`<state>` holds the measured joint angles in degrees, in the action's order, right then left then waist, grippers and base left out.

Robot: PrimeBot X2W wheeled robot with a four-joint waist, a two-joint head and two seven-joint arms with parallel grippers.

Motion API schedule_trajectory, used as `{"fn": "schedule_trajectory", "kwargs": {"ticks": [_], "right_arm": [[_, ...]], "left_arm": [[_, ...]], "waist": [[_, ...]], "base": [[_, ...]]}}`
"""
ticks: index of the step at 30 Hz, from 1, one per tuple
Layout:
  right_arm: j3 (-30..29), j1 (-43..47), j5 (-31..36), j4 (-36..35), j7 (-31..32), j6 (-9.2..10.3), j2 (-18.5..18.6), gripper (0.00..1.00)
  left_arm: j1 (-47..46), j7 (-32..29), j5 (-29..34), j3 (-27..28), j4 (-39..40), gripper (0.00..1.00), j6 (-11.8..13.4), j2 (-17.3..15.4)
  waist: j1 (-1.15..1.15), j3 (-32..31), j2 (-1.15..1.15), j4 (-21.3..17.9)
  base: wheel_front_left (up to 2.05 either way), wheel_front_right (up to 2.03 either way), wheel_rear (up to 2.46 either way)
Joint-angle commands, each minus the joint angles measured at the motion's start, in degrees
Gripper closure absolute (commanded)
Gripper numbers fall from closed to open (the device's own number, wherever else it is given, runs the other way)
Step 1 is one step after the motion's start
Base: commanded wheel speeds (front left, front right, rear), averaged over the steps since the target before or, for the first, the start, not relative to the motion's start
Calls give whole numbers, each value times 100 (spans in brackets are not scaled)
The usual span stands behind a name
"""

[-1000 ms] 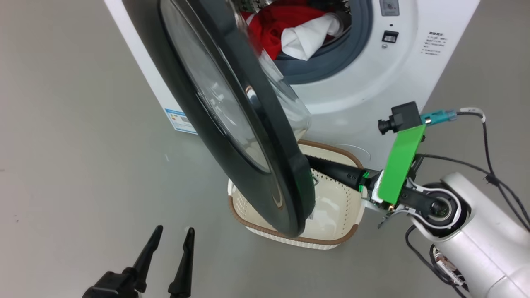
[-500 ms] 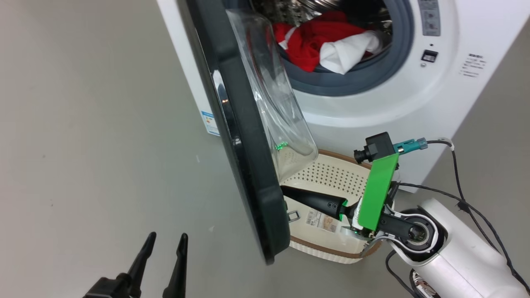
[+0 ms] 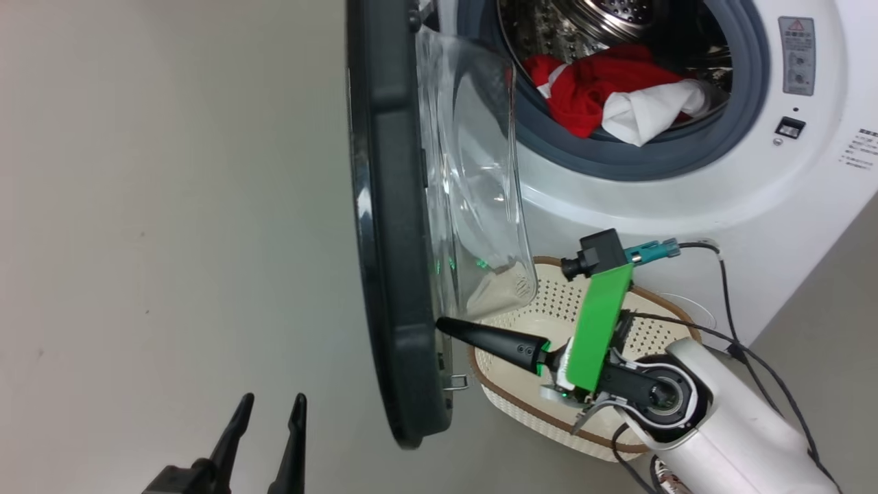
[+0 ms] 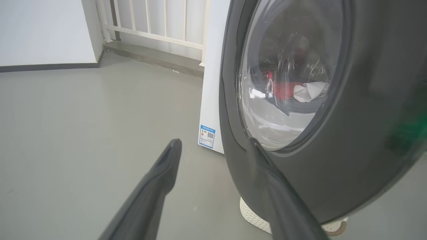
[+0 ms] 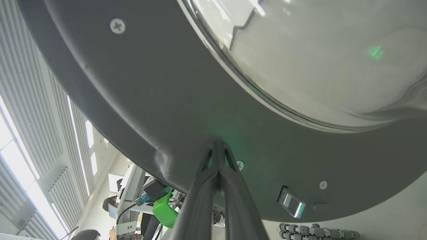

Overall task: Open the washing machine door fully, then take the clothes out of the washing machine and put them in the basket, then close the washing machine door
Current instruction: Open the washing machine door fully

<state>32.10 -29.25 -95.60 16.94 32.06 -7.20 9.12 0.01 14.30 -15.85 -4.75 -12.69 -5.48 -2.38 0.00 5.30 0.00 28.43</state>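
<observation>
Nearest to us, our left gripper [image 3: 273,405] is hanging over the grey floor [image 3: 171,206] with its two dark fingers spread wide and nothing between them; it is pointing toward the outer face of the washing machine door [image 3: 391,240] and standing clear of it. From the left wrist we are looking past that gripper [image 4: 215,146] at the door's glossy black rim [image 4: 350,133] and, through its glass, at red and white cloth. Our right gripper [image 3: 446,324] is reaching in from the other side, fingers pressed together with nothing between them, the tip touching the inner rim low on the door; in the right wrist view the closed tip [image 5: 217,141] is meeting the dark rim [image 5: 166,100] just below the clear bowl window. The door is standing edge-on to our head camera, swung well out from the machine, its glass bowl bulging toward the right arm. Just beyond the right gripper, the basket [image 3: 549,315] is sitting on the floor at the foot of the washing machine [image 3: 651,199], its left end beside the door's lower edge. Farther back, the clothes [image 3: 583,89] are lying inside the opening, the red garments bunched against the grey gasket [image 3: 617,161] with a white piece of cloth [image 3: 645,113] on top, and the steel drum [image 3: 603,14] is showing behind them.
</observation>
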Motion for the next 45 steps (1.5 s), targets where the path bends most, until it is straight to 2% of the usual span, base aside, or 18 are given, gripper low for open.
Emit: {"fn": "schedule_trajectory", "kwargs": {"ticks": [1, 12, 24, 25, 27, 28, 29, 37, 45], "right_arm": [[55, -5, 74, -145, 47, -29, -201, 100], [152, -162, 214, 76, 109, -29, -515, 100], [103, -32, 385, 66, -52, -29, -577, 100], [81, -7, 417, 68, -91, -29, -564, 74], [52, 56, 479, 61, -155, -29, -523, 49], [37, 96, 509, 59, -198, -29, -500, 13], [27, 140, 535, 55, -231, -29, -472, 0], [-62, 605, 718, 51, -653, -29, -214, 0], [-14, 965, 1077, 151, -1300, -29, 92, 0]], "left_arm": [[-31, 70, -65, 198, 146, 0, 43, -50], [9, 70, -180, 305, 261, 0, 158, -50], [50, 70, -128, 329, 264, 0, 128, -50], [44, 70, -118, 330, 252, 0, 117, -50], [32, 70, -92, 338, 221, 0, 93, -50], [28, 70, -78, 346, 205, 0, 81, -50], [25, 70, -66, 355, 191, 0, 69, -50], [20, 70, 94, 430, 70, 0, -42, -50], [58, 70, 177, 575, 49, 0, -105, -50]], "waist": [[0, -17, 0, 67], [0, 48, 0, 124], [0, -42, 0, 90], [0, -52, 0, 85], [0, -81, 0, 73], [0, -97, 0, 67], [0, -112, 0, 60], [0, -269, 0, -17], [0, -343, 0, -253]], "base": [[0, 0, 0], [0, 0, 0], [0, 0, 0], [0, 0, 0], [0, 0, 0], [0, 0, 0], [0, 0, 0], [0, 0, 0], [0, 0, 0]]}}
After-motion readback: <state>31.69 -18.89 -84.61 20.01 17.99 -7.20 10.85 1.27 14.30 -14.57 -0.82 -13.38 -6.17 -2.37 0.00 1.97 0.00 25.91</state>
